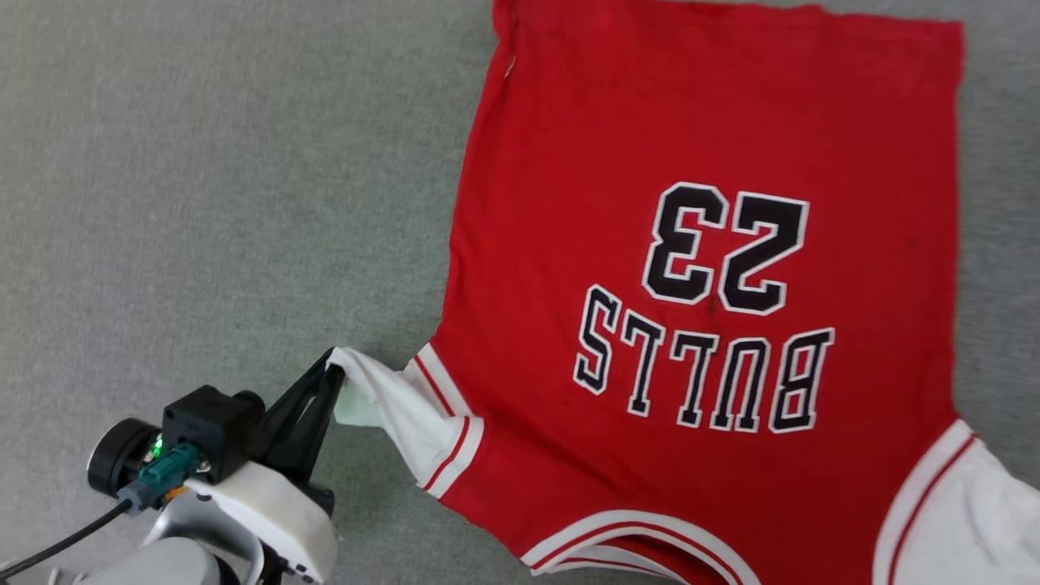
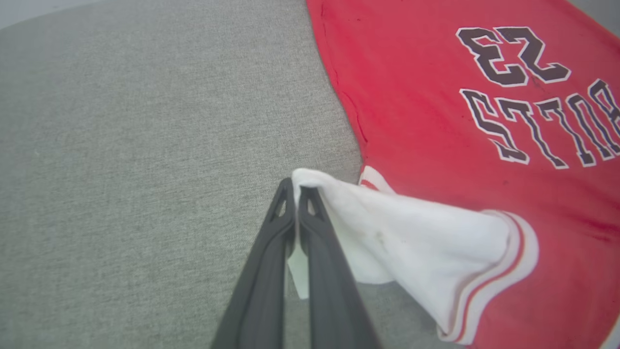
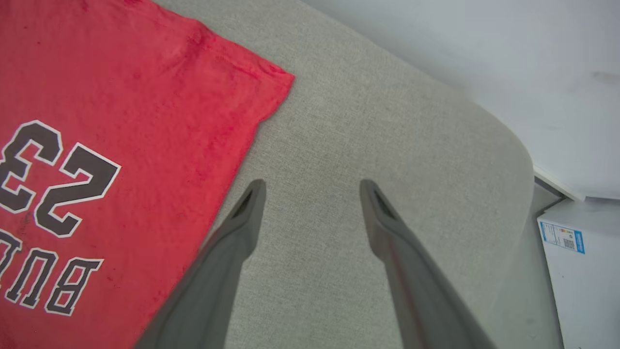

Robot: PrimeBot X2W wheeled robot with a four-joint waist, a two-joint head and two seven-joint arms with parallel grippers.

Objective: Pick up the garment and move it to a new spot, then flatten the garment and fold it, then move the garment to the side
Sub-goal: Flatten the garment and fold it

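**Flattening under way, folding not begun**

The bright red soft-cloth T-shirt with white short sleeves and striped trim [image 1: 707, 244] lies spread print-up on the grey fabric-covered counter [image 1: 203, 203]. Its hem is away from me and its neckline is toward me. The red body looks smooth and nearly flat, with no fold in it.

My left gripper [image 2: 295, 186] has its fingers clenched on the edge of the white sleeve on my left [image 2: 411, 232]. That sleeve is drawn out sideways from the body, bunched and creased rather than lying flat. My right gripper [image 3: 312, 189] has its fingers spread wide and grasps nothing. It hangs over bare counter just beside the shirt's right edge, near the hem corner. The other white sleeve [image 1: 975, 520] lies at my right, partly cut off by the frame.

I judge I am in the flattening step, with the left sleeve the part left to smooth. I cannot tell whether this spot is the new one. The fold and the final move to the side are not yet done.
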